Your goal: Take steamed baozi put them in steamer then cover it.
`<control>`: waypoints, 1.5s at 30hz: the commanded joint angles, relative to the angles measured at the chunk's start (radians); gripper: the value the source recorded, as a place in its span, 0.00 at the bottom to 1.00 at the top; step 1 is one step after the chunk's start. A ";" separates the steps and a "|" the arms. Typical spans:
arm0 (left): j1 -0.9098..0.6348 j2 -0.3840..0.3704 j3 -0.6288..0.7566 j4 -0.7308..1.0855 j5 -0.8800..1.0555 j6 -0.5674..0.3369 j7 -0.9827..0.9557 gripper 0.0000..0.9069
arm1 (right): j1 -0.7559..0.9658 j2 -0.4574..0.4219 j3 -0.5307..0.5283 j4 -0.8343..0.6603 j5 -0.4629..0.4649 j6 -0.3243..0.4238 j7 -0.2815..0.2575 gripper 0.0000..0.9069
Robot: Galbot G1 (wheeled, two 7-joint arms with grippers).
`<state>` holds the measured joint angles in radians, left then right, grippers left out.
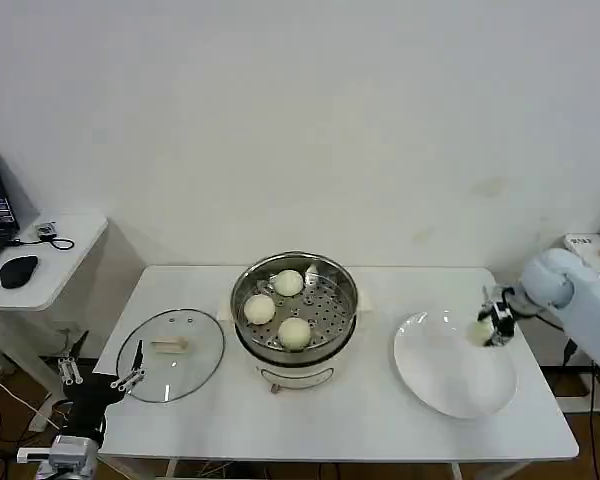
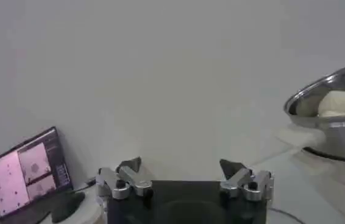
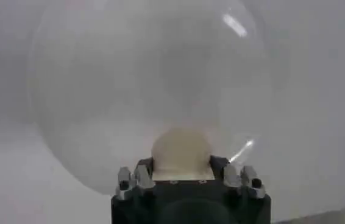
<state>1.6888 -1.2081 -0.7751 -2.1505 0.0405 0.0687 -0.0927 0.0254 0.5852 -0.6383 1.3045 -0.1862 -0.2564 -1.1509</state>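
The steel steamer (image 1: 242, 296) stands at the table's middle with three cream-white baozi in it (image 1: 288, 283) (image 1: 259, 309) (image 1: 294, 333). Its glass cover (image 1: 198, 352) lies flat on the table to the left. My right gripper (image 1: 490, 325) is shut on another baozi (image 1: 479, 331) at the white plate's (image 1: 450, 385) far right part. In the right wrist view that baozi (image 3: 181, 152) sits between the fingers of the right gripper (image 3: 182, 165), with the plate (image 3: 130, 79) behind; whether it touches the plate I cannot tell. My left gripper (image 1: 100, 376) (image 2: 183, 167) waits open off the table's left front corner, near the cover.
A side table (image 1: 65, 270) at the left carries a black mouse (image 1: 18, 271) and a laptop (image 2: 29, 173). The steamer (image 2: 337, 128) shows in the left wrist view with a baozi (image 2: 341, 103) inside. A white box (image 1: 585, 243) stands past the table's right edge.
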 commanded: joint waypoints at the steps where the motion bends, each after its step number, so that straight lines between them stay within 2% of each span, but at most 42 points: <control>1: -0.003 0.000 -0.002 0.002 -0.002 0.000 0.000 1.00 | 0.403 0.100 -0.257 0.091 0.204 -0.104 0.019 0.72; 4: -0.003 -0.001 -0.004 0.002 -0.003 -0.001 -0.001 1.00 | 0.521 0.185 -0.345 0.127 0.291 -0.180 0.062 0.72; 7: -0.003 -0.004 -0.006 -0.001 -0.002 -0.002 -0.001 1.00 | 0.567 0.257 -0.425 0.158 0.362 -0.246 0.108 0.72; 10: -0.002 -0.009 -0.010 -0.007 -0.002 -0.002 -0.001 1.00 | 0.572 0.314 -0.456 0.172 0.447 -0.308 0.154 0.72; 17: 0.005 -0.015 -0.031 -0.019 -0.003 -0.003 -0.002 1.00 | 0.539 0.450 -0.495 0.136 0.574 -0.410 0.254 0.72; 22: 0.008 -0.018 -0.041 -0.025 -0.009 -0.004 -0.002 1.00 | 0.496 0.510 -0.532 0.117 0.617 -0.457 0.288 0.72; 30: 0.011 -0.022 -0.048 -0.032 -0.011 -0.006 -0.003 1.00 | 0.420 0.562 -0.547 0.059 0.583 -0.465 0.291 0.73; 45: 0.005 -0.020 -0.053 -0.027 -0.017 -0.008 -0.004 1.00 | 0.369 0.567 -0.539 -0.017 0.459 -0.431 0.262 0.72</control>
<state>1.6941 -1.2294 -0.8263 -2.1785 0.0254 0.0611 -0.0963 0.4128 1.1261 -1.1681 1.3186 0.3087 -0.6785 -0.8957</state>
